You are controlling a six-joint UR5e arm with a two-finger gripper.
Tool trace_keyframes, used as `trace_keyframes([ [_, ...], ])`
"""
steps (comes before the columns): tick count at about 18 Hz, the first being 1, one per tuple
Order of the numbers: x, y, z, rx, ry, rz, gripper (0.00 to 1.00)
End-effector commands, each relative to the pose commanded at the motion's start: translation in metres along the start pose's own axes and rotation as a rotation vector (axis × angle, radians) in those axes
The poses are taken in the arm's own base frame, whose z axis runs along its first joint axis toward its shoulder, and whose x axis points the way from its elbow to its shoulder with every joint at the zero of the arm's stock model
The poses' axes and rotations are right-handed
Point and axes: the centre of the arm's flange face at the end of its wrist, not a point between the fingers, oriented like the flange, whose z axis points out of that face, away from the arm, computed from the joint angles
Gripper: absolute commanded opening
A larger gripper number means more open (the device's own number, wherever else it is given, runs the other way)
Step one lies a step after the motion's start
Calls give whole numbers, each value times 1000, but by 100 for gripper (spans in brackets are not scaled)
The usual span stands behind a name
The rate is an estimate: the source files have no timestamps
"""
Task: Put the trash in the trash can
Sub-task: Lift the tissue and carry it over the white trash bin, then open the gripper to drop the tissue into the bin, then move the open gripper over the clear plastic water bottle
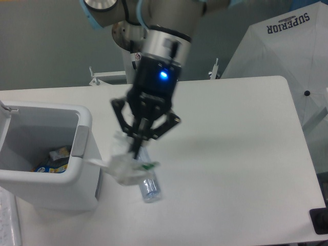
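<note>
My gripper (137, 149) hangs in the air, shut on a crumpled white wad of trash (124, 165) that dangles below the fingertips with a small green bit on it. It is just right of the trash can (82, 169), a boxy white bin with a grey side handle. Beneath the wad, the clear plastic bottle (148, 185) lies flat on the table; my gripper and the wad cover most of it, and only its lower end shows.
Colourful wrappers (53, 160) lie inside the bin. A white folded cover printed SUPERIOR (287, 46) stands beyond the table's right rear. The arm's base post (134, 61) rises at the back edge. A dark object (319, 221) sits at the right front corner.
</note>
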Motion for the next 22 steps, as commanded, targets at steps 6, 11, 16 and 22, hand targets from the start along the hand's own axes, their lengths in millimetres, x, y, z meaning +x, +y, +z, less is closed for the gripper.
trace_keyframes([
  [6,52,33,21,-62,74,60,15],
  [11,76,46,48,-109,122,98,23],
  [16,80,60,63,-141,141,150,57],
  [22,77,58,62,-135,135,167,96],
])
